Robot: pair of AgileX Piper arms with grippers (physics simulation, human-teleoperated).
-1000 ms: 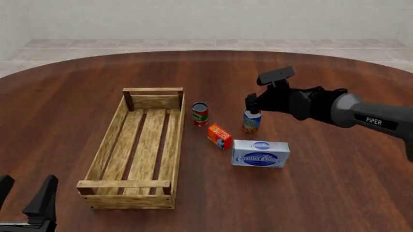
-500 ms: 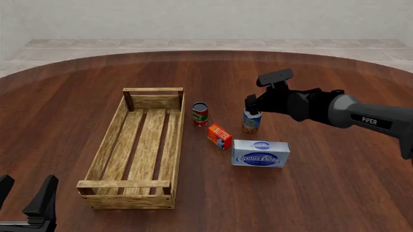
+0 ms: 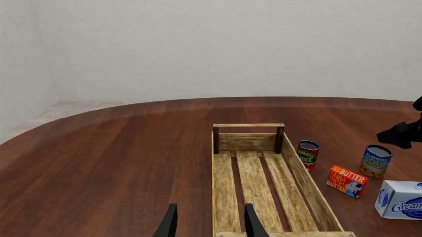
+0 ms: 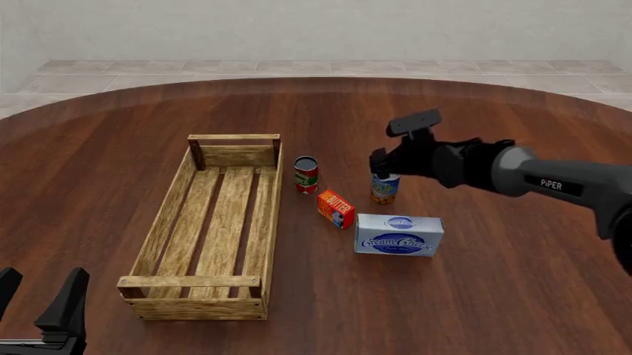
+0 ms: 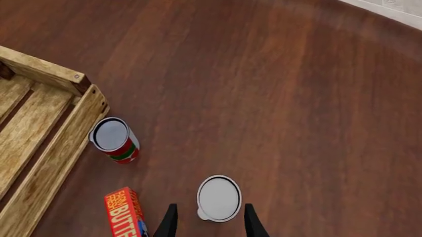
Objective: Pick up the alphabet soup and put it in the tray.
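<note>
Altogether two cans [image 4: 306, 174], one tray [image 4: 163, 226].

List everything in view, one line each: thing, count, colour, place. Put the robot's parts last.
alphabet soup: one, blue and orange-yellow label with silver top, upright on the table right of the other can, under the right tool.
red-and-green can: one, upright just right of the tray's far end.
butter box: one, orange-red, between the cans and the cream cheese box, nearer the camera.
cream cheese box: one, white and blue, nearest of the small items.
tray: one, light wooden slats, left of the groceries, nothing in it.
table: one, dark brown wood.
right tool: one, black, open, fingers either side of the soup's top.
left tool: one, black, open, near the tray's near end.
</note>
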